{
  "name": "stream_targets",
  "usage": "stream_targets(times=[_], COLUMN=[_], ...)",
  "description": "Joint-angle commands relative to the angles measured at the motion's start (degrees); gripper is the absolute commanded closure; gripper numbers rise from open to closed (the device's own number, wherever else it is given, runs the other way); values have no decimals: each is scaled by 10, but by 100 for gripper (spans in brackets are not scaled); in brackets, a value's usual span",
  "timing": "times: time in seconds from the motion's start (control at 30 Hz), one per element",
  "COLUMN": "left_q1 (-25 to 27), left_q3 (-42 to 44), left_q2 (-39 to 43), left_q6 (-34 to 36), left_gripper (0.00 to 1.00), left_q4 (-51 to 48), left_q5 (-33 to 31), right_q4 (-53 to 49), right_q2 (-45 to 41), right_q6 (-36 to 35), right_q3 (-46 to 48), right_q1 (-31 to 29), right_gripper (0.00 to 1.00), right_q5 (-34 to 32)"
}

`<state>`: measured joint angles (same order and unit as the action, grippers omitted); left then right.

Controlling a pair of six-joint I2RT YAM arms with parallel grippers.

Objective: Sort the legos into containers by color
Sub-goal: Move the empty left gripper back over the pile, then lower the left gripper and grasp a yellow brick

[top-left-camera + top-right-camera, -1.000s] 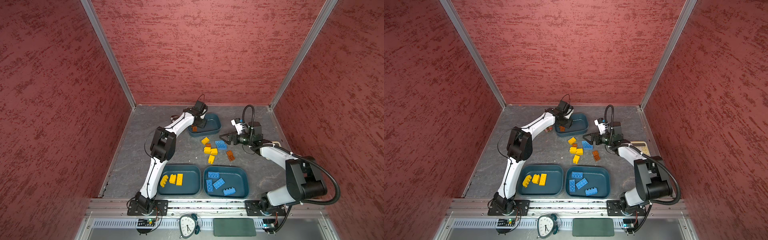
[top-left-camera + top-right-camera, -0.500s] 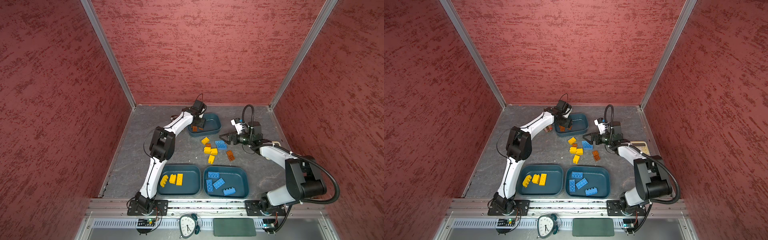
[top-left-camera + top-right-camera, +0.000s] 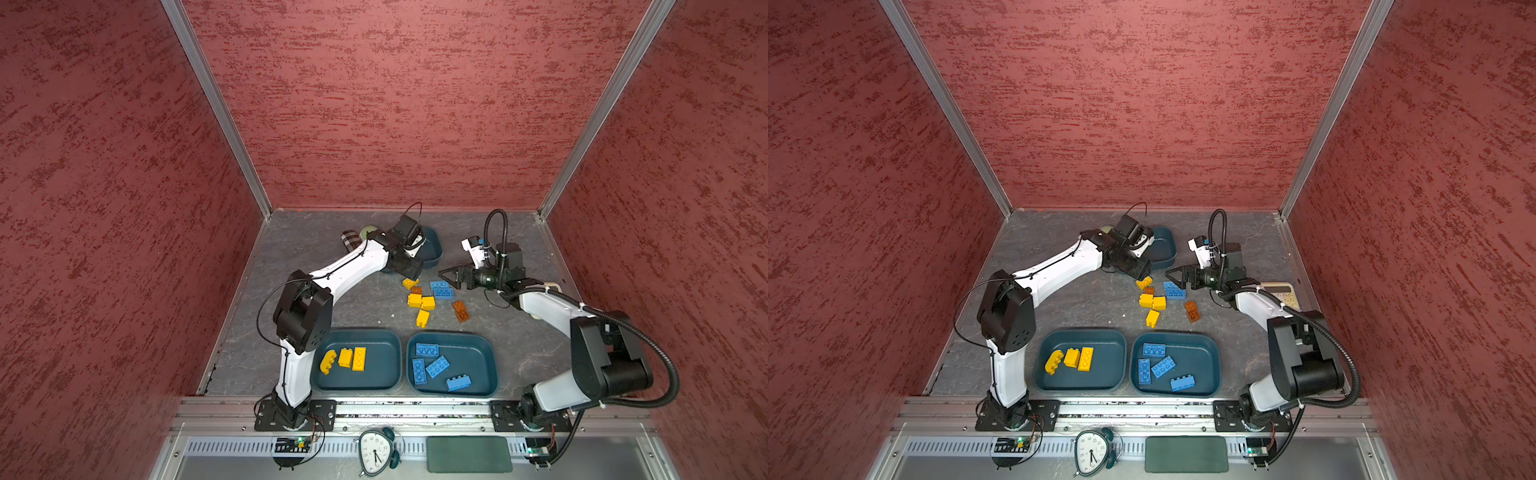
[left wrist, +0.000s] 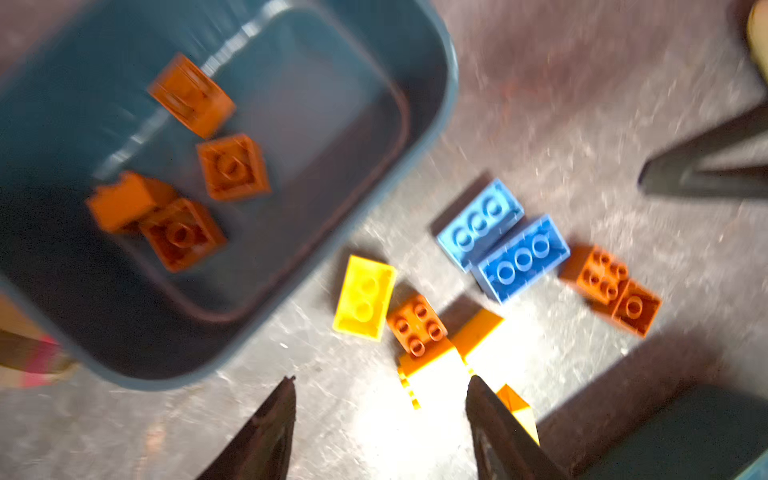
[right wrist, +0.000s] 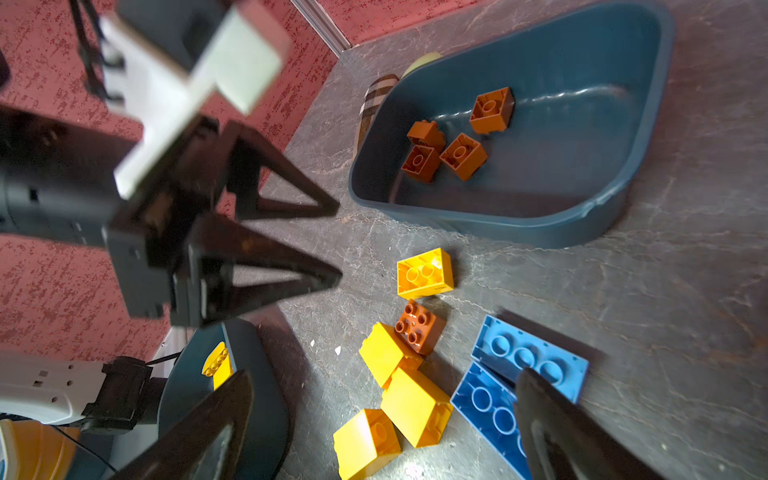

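Brown bricks [image 4: 232, 166] fill far tub [image 4: 324, 104], so left tool [image 4: 378, 380] hangs spread, empty, ready for pile [image 3: 422, 301]; right tool [image 5: 384, 374], spread wide, stays still above table.

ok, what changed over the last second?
Left claw opened over the far tub, apparently adding to the brown bricks inside, then swung out toward the loose pile. Right claw stayed open and still; nothing else moved.
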<state>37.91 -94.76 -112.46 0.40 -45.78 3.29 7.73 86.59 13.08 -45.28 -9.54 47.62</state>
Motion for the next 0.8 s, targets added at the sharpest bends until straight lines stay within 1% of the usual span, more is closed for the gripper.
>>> stream_targets(times=[0.0, 0.13, 0.4, 0.57, 0.77], left_q1=[3, 9, 10, 10, 10], left_q3=[35, 28, 14, 1, -1], left_q2=[10, -24, -65, -87, -100], left_q6=[16, 18, 23, 27, 28], left_gripper=[37, 39, 44, 48, 52], left_q4=[32, 31, 67, 88, 111], left_q5=[14, 5, -35, -41, -63], right_q4=[8, 10, 2, 1, 1], right_q2=[3, 1, -12, -13, -13], right_q6=[-8, -6, -13, -15, -17], right_q3=[-6, -2, 8, 10, 13], right_q1=[2, 2, 2, 2, 2], right_gripper=[1, 1, 1, 1, 1], right_q5=[3, 3, -5, -5, -6])
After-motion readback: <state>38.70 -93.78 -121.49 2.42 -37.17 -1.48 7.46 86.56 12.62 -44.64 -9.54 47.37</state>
